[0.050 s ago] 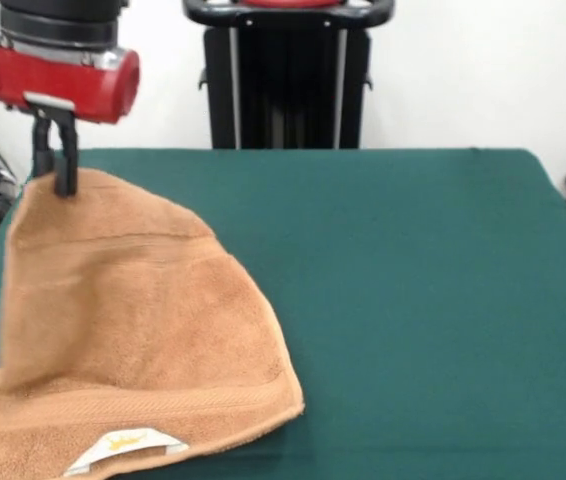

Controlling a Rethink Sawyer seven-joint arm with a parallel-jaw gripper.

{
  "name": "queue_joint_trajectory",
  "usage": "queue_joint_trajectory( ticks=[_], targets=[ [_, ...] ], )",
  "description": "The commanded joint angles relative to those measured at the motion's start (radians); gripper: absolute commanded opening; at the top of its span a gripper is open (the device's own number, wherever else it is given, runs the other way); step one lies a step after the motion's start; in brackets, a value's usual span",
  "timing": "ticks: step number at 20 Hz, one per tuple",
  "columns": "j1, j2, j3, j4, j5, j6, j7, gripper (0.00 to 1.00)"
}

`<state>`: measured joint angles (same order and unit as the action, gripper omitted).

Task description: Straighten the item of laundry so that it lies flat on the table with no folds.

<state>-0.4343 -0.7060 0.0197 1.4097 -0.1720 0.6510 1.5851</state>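
Orange-tan terry towel (133,330), plain, with slightly lighter woven band running across upper part and another band along lower hem. White label (128,448) at lower edge, small gold crown mark printed on it. Dark green surface (423,300), uniform, felt-like, no pattern. Black claw (55,158) below glossy red wrist housing (58,75) trimmed with silver ring. Black pedestal (288,75) with red strip on top. White wall (473,70) behind.

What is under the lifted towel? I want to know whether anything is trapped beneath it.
The gripper holds the towel up by one corner. Around it only the green table shows. The cloth hides whatever lies beneath it, so nothing trapped can be ruled out.
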Motion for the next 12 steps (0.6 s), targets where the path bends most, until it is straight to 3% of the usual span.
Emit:
queue_joint_trajectory(
  ticks=[1, 12],
  targets=[
    [0.024, -0.01, 0.152, 0.138, -0.044, 0.101, -0.146, 0.0],
    [0.035, -0.003, 0.125, 0.172, -0.049, 0.045, -0.081, 0.0]
  ],
)
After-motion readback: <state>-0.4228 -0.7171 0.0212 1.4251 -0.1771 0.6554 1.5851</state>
